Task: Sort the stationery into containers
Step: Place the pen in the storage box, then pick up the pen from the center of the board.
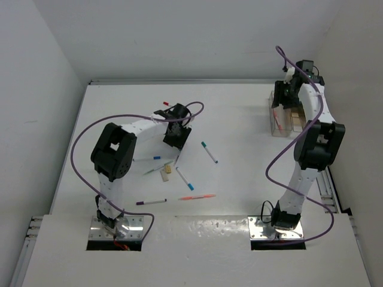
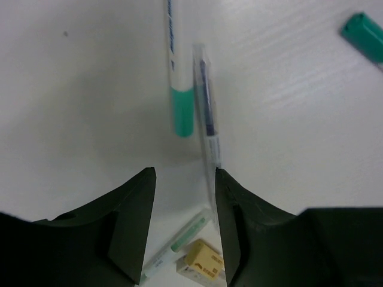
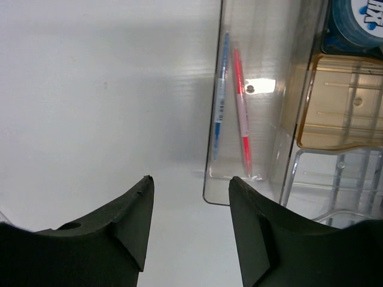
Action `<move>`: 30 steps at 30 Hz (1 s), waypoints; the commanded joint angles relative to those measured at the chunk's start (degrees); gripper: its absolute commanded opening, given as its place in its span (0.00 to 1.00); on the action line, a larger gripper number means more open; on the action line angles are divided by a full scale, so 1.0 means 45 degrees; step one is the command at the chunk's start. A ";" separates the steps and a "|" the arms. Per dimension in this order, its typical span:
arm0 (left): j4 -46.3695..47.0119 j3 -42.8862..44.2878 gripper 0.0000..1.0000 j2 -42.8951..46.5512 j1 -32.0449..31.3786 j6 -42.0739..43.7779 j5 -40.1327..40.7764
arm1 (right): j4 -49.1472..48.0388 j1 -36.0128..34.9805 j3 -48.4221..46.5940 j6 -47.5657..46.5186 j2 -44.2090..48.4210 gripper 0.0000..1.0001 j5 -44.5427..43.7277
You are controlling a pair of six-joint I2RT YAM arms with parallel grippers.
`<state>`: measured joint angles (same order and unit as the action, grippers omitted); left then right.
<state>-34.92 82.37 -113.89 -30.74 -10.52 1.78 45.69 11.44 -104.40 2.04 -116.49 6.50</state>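
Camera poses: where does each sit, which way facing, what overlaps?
Top external: above and behind the bases, looking down on the white table; left arm and right arm show.
Left wrist: on the left arm, facing down; left gripper frames a clear pen, a teal-capped white pen, a tan eraser block.
Right wrist: on the right arm, facing down into the clear plastic box with a blue pen and a red pen; right gripper in front.
Shared: top and right wrist both show that box.

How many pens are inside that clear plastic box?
2: a blue pen and a red pen, lying side by side on the floor of the clear box. Its near end is partly hidden, so another could be missed.
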 commanded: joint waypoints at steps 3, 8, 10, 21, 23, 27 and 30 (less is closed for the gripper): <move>0.0356 -0.0725 0.51 0.1265 -0.0590 -0.0220 -0.0689 | 0.0158 -0.0179 0.0153 0.0464 0.0378 0.52 0.0547; 0.0435 -0.0804 0.49 0.0797 -0.0844 -0.0278 -0.1000 | 0.0217 -0.0277 0.0270 0.0542 0.0495 0.51 0.0723; 0.0474 -0.0823 0.48 0.0428 -0.0903 -0.0376 -0.1021 | 0.0198 -0.0335 0.0387 0.0581 0.0612 0.51 0.0820; 0.0357 -0.0706 0.36 -0.0336 -0.0942 -0.0533 -0.0455 | 0.0159 -0.0726 0.0993 0.0776 0.1101 0.51 0.1445; 0.0376 -0.0745 0.35 -0.0356 -0.0961 -0.0513 -0.0532 | 0.0178 -0.0785 0.1012 0.0796 0.1140 0.51 0.1504; 0.0513 -0.0824 0.18 -0.0104 -0.1000 -0.0318 -0.1078 | 0.0159 -0.1077 0.1285 0.0796 0.1412 0.50 0.2223; 0.0455 -0.0629 0.01 0.0403 -0.1098 -0.0123 -0.1352 | 0.0042 -0.1273 0.1851 0.0796 0.1939 0.51 0.2984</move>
<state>-33.10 79.00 -114.37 -34.54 -12.05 -2.07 46.78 6.79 -97.43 5.02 -112.55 14.94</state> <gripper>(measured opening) 0.080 0.504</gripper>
